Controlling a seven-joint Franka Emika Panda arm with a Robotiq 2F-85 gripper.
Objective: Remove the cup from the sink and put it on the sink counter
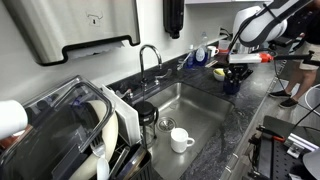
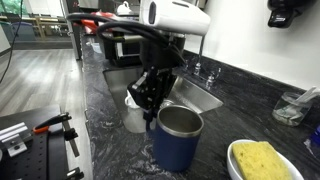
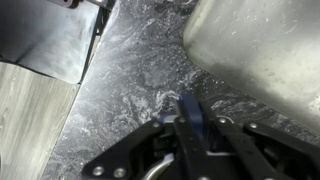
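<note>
My black fingers (image 3: 172, 130) are closed on a blue strip at the lower centre of the wrist view. It is the side handle of the small dark blue cup (image 2: 178, 142) with a steel-coloured rim. In an exterior view that cup stands upright at the lower centre of the frame, on the glossy dark speckled stone counter (image 2: 108, 135). It is outside the rectangular stainless-steel sink (image 1: 196, 108), though I cannot tell whether its base touches the stone. In the wrist view the sink's edge fills the upper right, close to my fingers. A white mug (image 1: 181, 139) sits in the basin at the lower centre of an exterior view. A yellow sponge (image 2: 262, 158) lies at the lower right, near the cup.
</note>
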